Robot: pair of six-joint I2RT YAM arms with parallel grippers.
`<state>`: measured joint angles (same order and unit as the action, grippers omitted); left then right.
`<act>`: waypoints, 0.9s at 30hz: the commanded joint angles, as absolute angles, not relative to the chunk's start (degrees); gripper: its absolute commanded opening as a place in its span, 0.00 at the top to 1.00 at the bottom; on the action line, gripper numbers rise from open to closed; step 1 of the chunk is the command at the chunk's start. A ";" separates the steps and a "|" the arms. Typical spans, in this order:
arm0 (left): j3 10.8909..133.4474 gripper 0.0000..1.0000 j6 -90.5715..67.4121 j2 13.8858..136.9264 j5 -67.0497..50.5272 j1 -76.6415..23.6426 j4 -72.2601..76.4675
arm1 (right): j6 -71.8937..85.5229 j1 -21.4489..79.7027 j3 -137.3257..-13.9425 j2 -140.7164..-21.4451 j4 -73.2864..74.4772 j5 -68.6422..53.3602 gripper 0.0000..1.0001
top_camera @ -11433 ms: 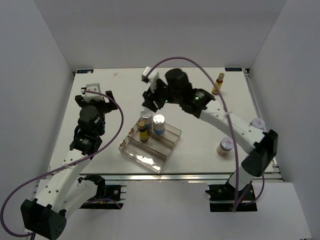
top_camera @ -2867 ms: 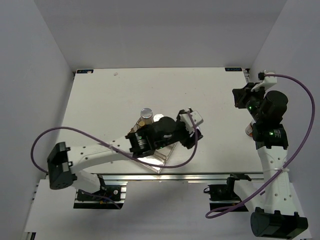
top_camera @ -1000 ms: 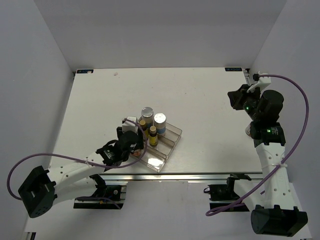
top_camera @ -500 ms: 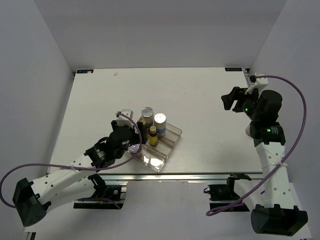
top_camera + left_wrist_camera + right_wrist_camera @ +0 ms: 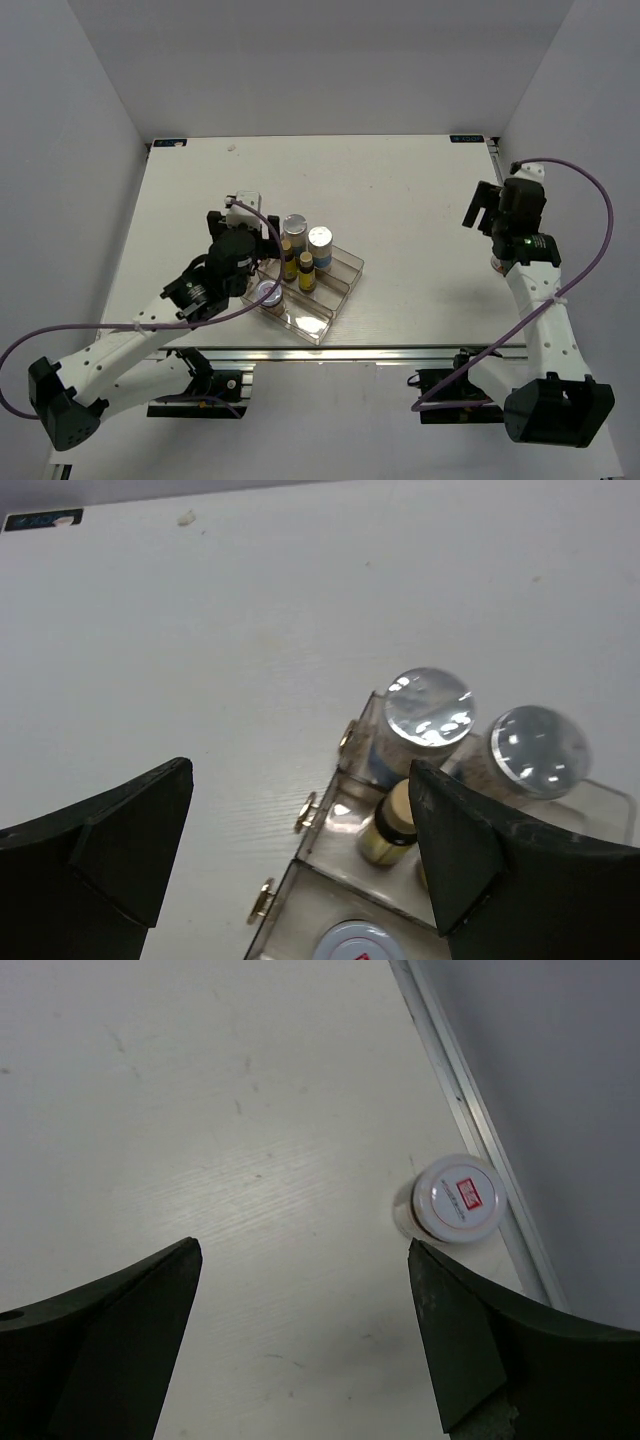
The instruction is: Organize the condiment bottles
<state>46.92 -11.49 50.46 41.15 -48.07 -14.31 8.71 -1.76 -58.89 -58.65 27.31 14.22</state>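
Left jaws wide, empty, near clear tray (image 5: 312, 320) — it holds two silver-capped bottles (image 5: 430, 705), two yellow bottles (image 5: 306, 272), one white-lidded jar (image 5: 267, 293). Right jaws wide, empty — second jar (image 5: 458, 1198) on counter (image 5: 250, 1110), at right rail.

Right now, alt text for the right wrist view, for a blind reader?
A small white-lidded jar with a red label on its lid stands upright on the white table, close to the metal rail at the right edge. The right tool is open, its two dark fingers framing the bottom corners with nothing between them.
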 commanded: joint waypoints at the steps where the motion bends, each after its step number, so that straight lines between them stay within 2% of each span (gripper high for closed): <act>1: 44.65 0.02 -6.59 51.94 41.58 -45.79 -13.18 | 8.35 -1.93 -55.56 -59.06 26.99 24.60 0.11; 5: 44.74 0.02 -5.63 52.38 42.01 -45.62 -13.01 | 7.65 -1.93 -52.74 -62.30 24.26 34.68 0.11; 10: 42.28 0.02 -6.41 49.58 40.87 -45.44 -13.36 | 6.42 -3.07 -51.94 -67.58 21.62 39.37 0.11; 19: 41.48 0.02 -7.12 48.78 41.22 -45.44 -14.15 | 4.83 -10.01 -53.34 -76.27 16.44 37.18 0.11; 27: 41.40 0.02 -7.12 49.66 41.22 -45.44 -14.33 | 3.78 -17.40 -56.95 -83.49 17.67 24.36 0.11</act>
<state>41.69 -6.92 49.60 41.15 -45.80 -14.22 4.64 -15.90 -53.93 -82.72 19.07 29.43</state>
